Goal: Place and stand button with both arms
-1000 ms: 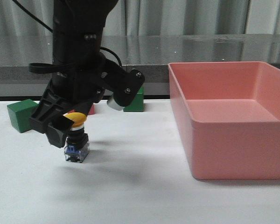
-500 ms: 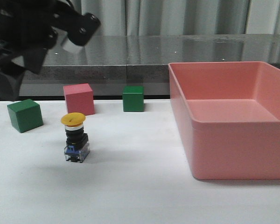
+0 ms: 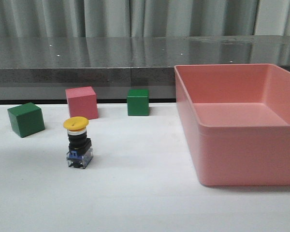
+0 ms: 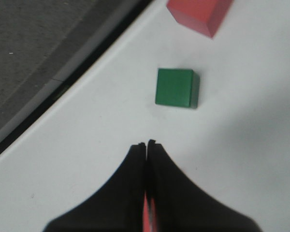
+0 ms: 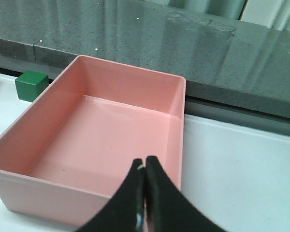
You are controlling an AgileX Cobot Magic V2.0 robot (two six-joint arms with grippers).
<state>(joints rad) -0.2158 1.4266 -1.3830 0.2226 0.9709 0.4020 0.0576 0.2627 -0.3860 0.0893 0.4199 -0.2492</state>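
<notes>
**One button upright, both grippers closed on nothing**

We see the button [image 3: 78, 142] standing on its blue-and-clear base on the white table [image 3: 135, 193], yellow cap up, in front of the pink cube [image 3: 81, 102] and between the two green cubes [image 3: 25, 119], touching none of them. The pink bin [image 3: 241, 140] sits well apart to the right. Our left gripper [image 4: 147, 145] has its fingers pressed together above the table near a green cube [image 4: 176, 87]. Our right gripper [image 5: 145, 164] is likewise pinched closed, held up in the air short of the bin.
</notes>
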